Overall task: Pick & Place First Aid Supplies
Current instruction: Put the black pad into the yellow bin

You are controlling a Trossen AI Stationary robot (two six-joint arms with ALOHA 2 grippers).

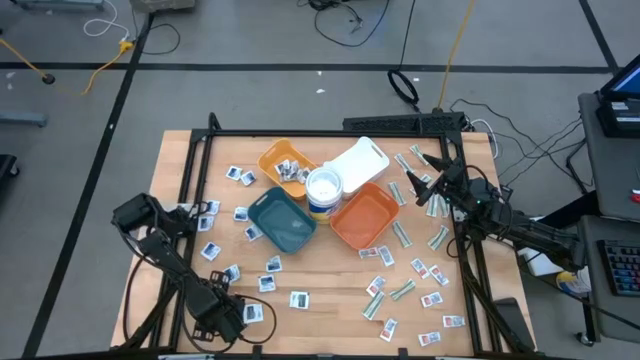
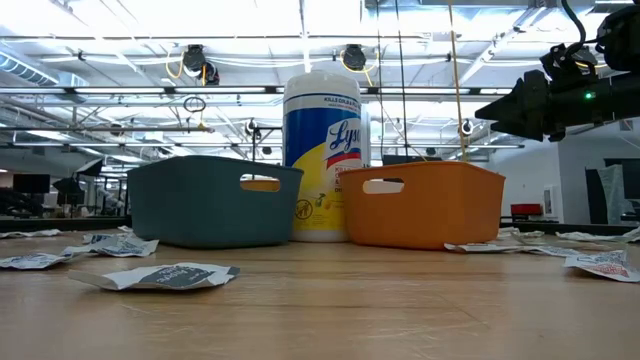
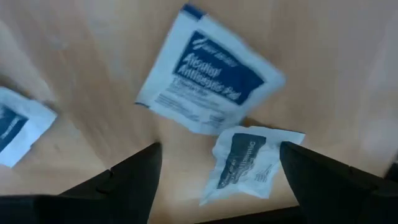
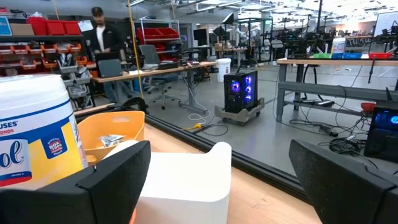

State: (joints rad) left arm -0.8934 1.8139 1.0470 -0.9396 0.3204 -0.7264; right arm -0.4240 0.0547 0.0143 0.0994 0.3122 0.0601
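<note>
The left hand (image 1: 247, 313) hangs low over the worktop (image 1: 320, 315) near its front left corner, fingers spread wide with nothing between them; in its wrist view a crumpled white packet with a dark label (image 3: 245, 163) lies on the wood right between the two fingers (image 3: 127, 180), and a flatter alcohol antiseptic pad packet (image 3: 208, 78) lies just beyond it, with another packet (image 3: 18, 127) off to one side. The step in hand looks like picking up the crumpled packet. To do it well, the hand should drop straight down until the fingertips meet the wood on either side of the packet, then close on its raised, creased part, since a flat foil edge will slip; the neighbouring pad is near enough to be dragged along, so the closing line should stay clear of it. The right hand (image 1: 425, 197), also spread and empty, waits raised near the back right of the worktop, beside the white tray (image 1: 362, 160). The remaining supplies lie scattered around the teal tray (image 1: 283, 222), the orange tray (image 1: 366, 216) and the wipes tub (image 1: 324, 187) in the middle.
</note>
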